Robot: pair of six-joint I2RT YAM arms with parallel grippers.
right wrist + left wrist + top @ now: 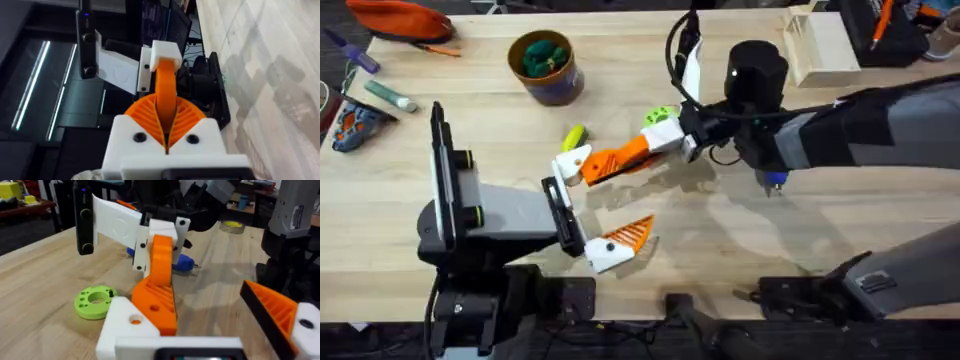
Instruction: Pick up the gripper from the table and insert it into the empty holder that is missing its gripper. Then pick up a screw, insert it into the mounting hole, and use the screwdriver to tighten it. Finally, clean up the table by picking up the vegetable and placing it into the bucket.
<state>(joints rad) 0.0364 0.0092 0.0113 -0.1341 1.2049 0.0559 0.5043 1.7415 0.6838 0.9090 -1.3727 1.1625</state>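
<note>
The orange gripper (pixel 615 160) lies across the table's middle with my right gripper (pixel 648 146) shut on it. Its far end meets the empty holder (pixel 570 165), the white upper finger mount of my left gripper (pixel 595 205), which is open. In the left wrist view the gripper's base (pixel 155 305) rests against the holder (pixel 125 325). In the right wrist view, ribbed pads (pixel 145 112) clamp the gripper (pixel 165 85). The blue screwdriver (pixel 775 180) lies under the right arm. The yellow vegetable (pixel 575 135) lies near the brown bucket (pixel 548 68).
A green ring-shaped dish (pixel 658 117) sits just behind the right gripper. A green leafy toy is inside the bucket. A wooden box (pixel 820 45) stands at the back right, and an orange pouch (pixel 400 18) and markers (pixel 390 95) lie at the far left.
</note>
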